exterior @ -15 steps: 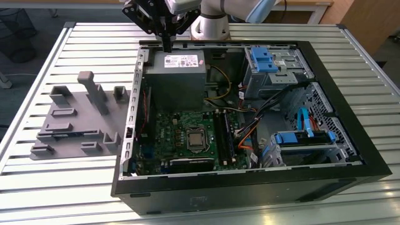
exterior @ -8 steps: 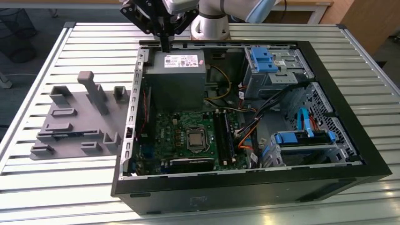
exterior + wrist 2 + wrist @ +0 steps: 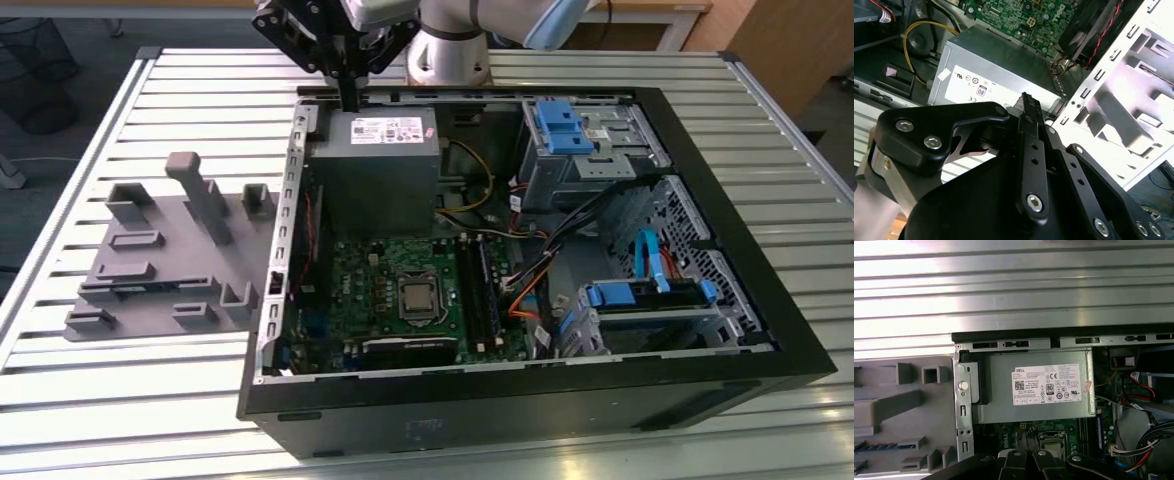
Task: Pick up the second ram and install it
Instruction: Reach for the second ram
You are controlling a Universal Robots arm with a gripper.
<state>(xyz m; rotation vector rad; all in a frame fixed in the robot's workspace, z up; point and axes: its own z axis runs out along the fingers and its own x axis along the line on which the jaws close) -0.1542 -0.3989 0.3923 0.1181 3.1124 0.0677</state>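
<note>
Well, across the slatted desk (image 3: 160, 400) I had the open computer case (image 3: 534, 400) and, beside it toward the exterior view's left, the grey holder (image 3: 114, 270). My claw (image 3: 350, 100) hung narrow and seemingly empty above the case's far end. What I took for the second ram (image 3: 131, 289) lay flat in the holder, well apart from the claw. I judged a clean pick needed the claw squared to its long edges, gripping mid-length, lifting straight.

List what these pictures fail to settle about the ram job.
Gripper load: in the second wrist view its own black linkage blocks it.
Memory slots, filled or empty: too small in the exterior view.
Grey holder contents: too small in the exterior view; cut off by the edge in the first wrist view.
</note>
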